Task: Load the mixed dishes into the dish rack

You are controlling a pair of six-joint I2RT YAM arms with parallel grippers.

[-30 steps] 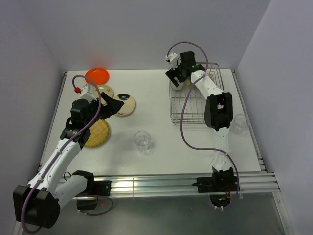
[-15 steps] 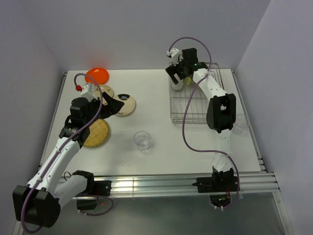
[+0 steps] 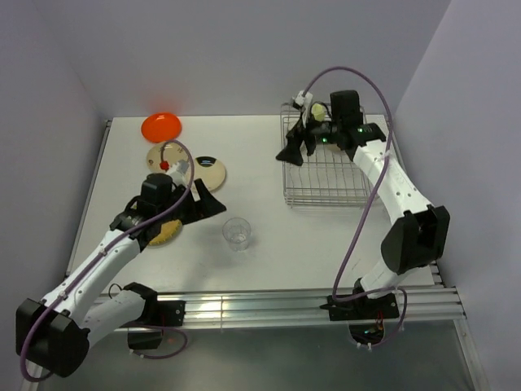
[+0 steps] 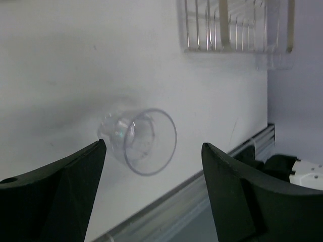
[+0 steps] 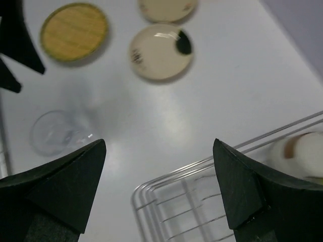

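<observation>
The clear glass (image 3: 237, 232) stands upright on the table, and in the left wrist view the glass (image 4: 144, 141) lies just ahead of my open left gripper (image 4: 154, 145). From above, that left gripper (image 3: 213, 199) sits a little left of it, empty. My open right gripper (image 3: 297, 148) hovers empty over the near-left part of the dish rack (image 3: 326, 167). The pale yellow-green mug (image 3: 317, 111) sits at the rack's far end. The orange plate (image 3: 161, 126), tan plate (image 3: 161, 154) and cream plate with dark mark (image 3: 208, 172) lie at the left. My left arm partly covers the woven plate (image 3: 168, 231).
The right wrist view looks down on the rack's corner (image 5: 151, 191), the mug (image 5: 303, 154), the glass (image 5: 53, 132) and the plates. A translucent object (image 4: 276, 59) lies by the rack's corner. The table's near edge has a metal rail (image 3: 269, 303).
My right gripper has drawn back from the mug, which stays in the rack, and its arm has swung out to the right. My left gripper has moved nearer and right, toward the glass.
</observation>
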